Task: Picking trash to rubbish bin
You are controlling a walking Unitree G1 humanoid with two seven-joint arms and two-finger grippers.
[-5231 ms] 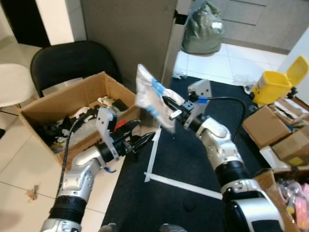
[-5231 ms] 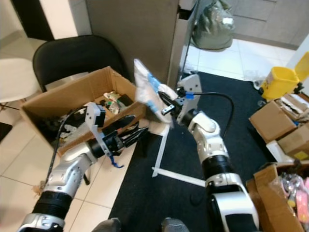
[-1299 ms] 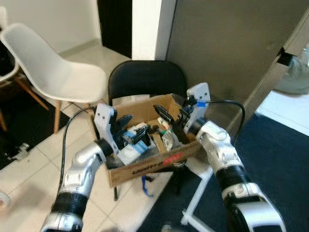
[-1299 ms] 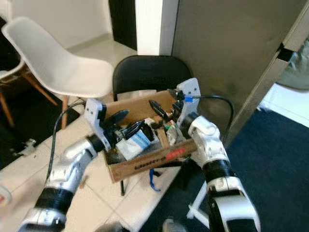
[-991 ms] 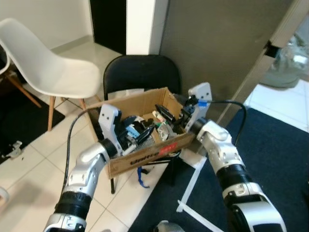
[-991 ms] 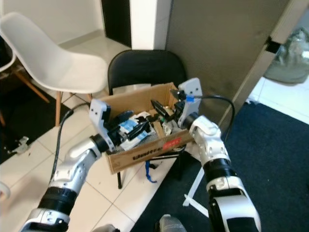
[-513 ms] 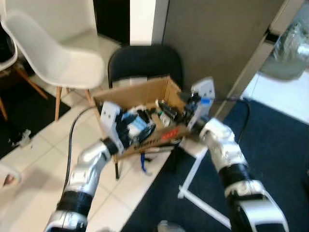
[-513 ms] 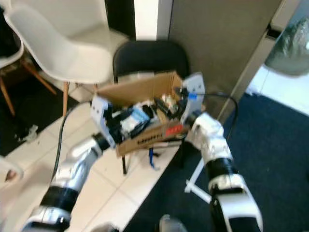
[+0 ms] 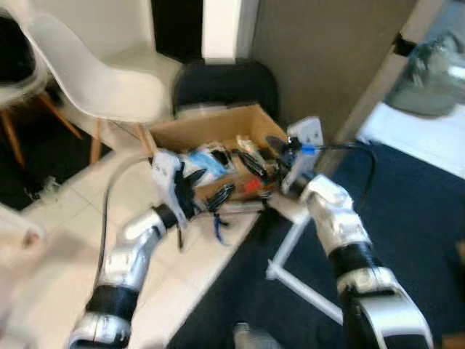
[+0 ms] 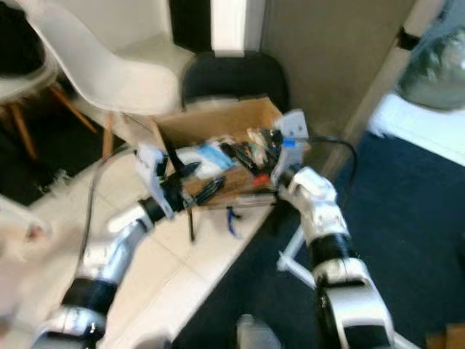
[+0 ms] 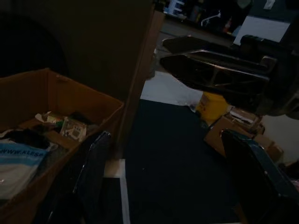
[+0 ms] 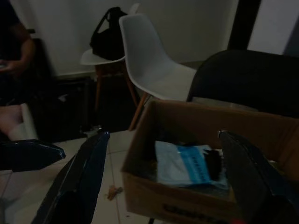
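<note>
An open cardboard box (image 9: 207, 125) serves as the rubbish bin, resting against a black chair (image 9: 225, 78). Several pieces of trash fill it, and a white and blue plastic bag (image 12: 187, 164) lies on top. My left gripper (image 9: 205, 190) hangs open and bare just in front of the box's near wall. In front of the right end of the box my right gripper (image 9: 256, 161) stands open, holding nothing. The head views are blurred.
A white chair (image 9: 109, 65) stands left of the box, with a black backpack (image 12: 110, 39) on another chair behind. A person (image 12: 11, 56) sits at the far left. A dark rug (image 9: 414, 218) with white tape lines, a yellow bin (image 11: 212, 103) and cardboard boxes (image 11: 233, 128) lie to the right.
The bag my right gripper held five seconds ago now lies in the box. Over the last second the left gripper drew back from over the box to its front. The camera has shifted.
</note>
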